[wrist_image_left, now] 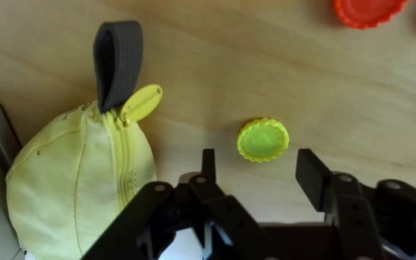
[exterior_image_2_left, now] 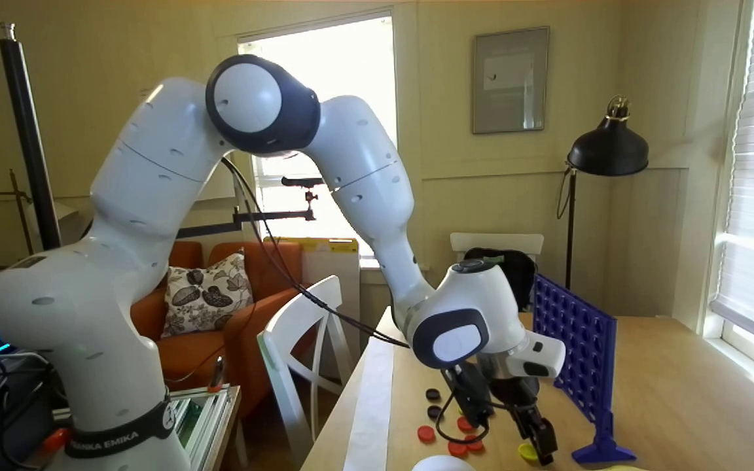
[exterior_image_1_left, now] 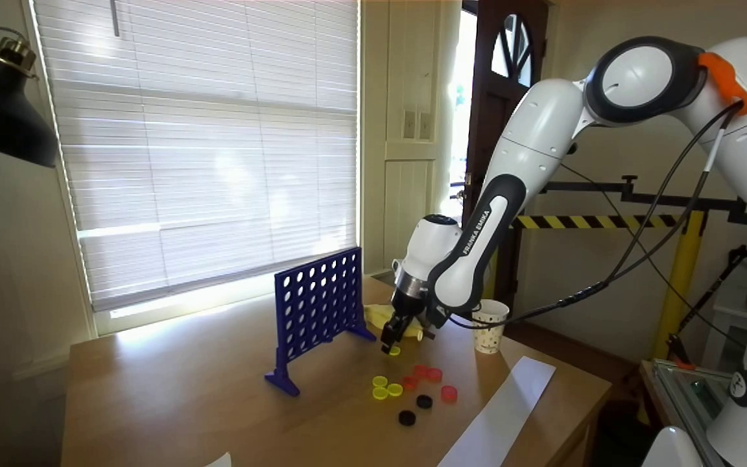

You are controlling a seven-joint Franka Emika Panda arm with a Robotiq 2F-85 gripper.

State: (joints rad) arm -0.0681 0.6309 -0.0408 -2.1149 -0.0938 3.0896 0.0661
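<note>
My gripper [wrist_image_left: 255,159] is open and empty in the wrist view, its fingertips apart. A yellow disc with a scalloped rim [wrist_image_left: 263,140] lies flat on the wooden table just beyond and between the fingertips. The disc also shows under the gripper [exterior_image_1_left: 388,347] in an exterior view [exterior_image_1_left: 395,351] and beside a finger in an exterior view [exterior_image_2_left: 527,452]. A pale yellow zipped pouch [wrist_image_left: 81,180] with a grey loop lies left of the fingers in the wrist view; it shows behind the gripper in an exterior view [exterior_image_1_left: 379,316]. A blue upright grid frame [exterior_image_1_left: 321,305] stands near the gripper.
Several yellow discs [exterior_image_1_left: 380,393], several red discs [exterior_image_1_left: 449,394] and two black discs [exterior_image_1_left: 406,418] lie on the table [exterior_image_1_left: 185,389]. A patterned paper cup [exterior_image_1_left: 490,327] stands near the table's edge. A white strip [exterior_image_1_left: 503,415] lies along that side. A window with blinds [exterior_image_1_left: 205,162] borders the table.
</note>
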